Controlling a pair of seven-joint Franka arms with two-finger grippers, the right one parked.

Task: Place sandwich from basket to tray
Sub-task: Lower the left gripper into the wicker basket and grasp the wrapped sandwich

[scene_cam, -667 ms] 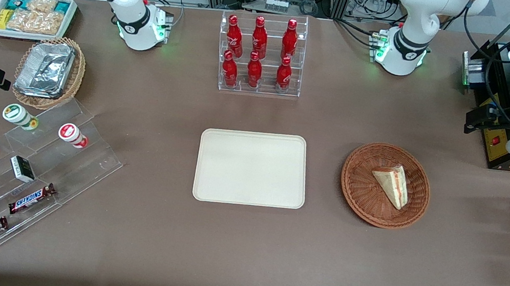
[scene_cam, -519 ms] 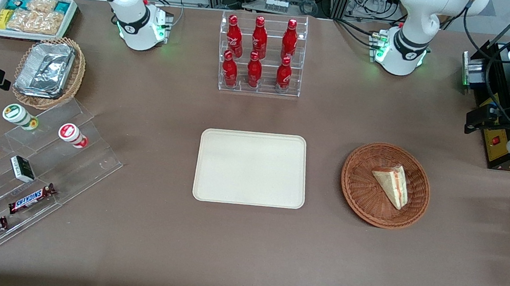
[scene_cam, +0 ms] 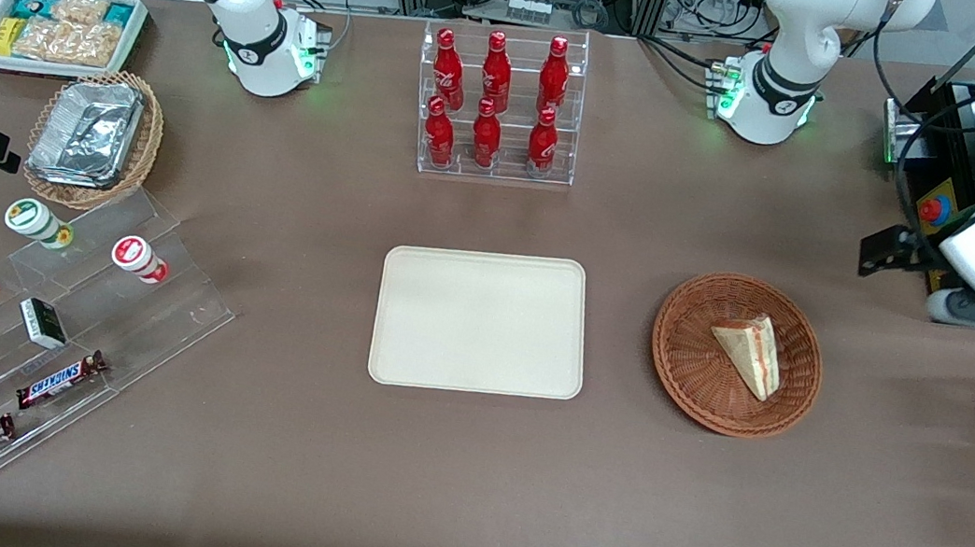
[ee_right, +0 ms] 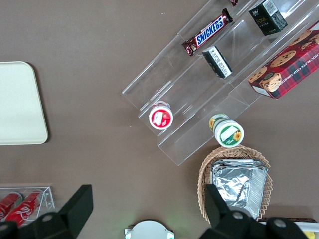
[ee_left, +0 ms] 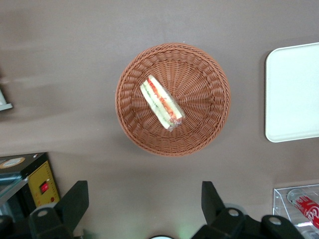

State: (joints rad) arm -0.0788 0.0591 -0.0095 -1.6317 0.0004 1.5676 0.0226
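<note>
One sandwich (scene_cam: 750, 353): lies in the basket (scene_cam: 686, 356), clear-wrapped, filling edge showing.
Basket: on the brown surface (scene_cam: 461, 477), beside the tray (scene_cam: 481, 322), toward the working arm's end.
Tool (ee_left: 144, 201): above the surface near the basket, fingers (ee_left: 75, 199) spread wide, holding nothing.

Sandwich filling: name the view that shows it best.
Left wrist view: the sandwich in the basket faces it, under the open gripper. Front view shows mostly bread; right wrist view shows none.
</note>
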